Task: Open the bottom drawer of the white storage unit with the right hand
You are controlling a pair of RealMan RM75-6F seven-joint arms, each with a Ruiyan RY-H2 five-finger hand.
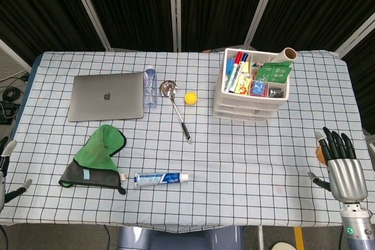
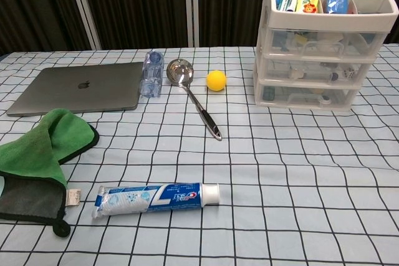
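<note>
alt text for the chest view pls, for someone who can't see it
A white storage unit with three shut drawers stands at the far right of a checked table, pens in its top tray. Also there: a laptop, bottle, ladle, yellow ball, green cloth and toothpaste; no hand shows.

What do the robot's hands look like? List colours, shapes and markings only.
The right hand has a silver-grey metal palm shell, black fingers and a black thumb with a pale grey tip. Its grey wrist carries a small green ring light. Of the left hand only pale grey tips show at the frame edge.
</note>
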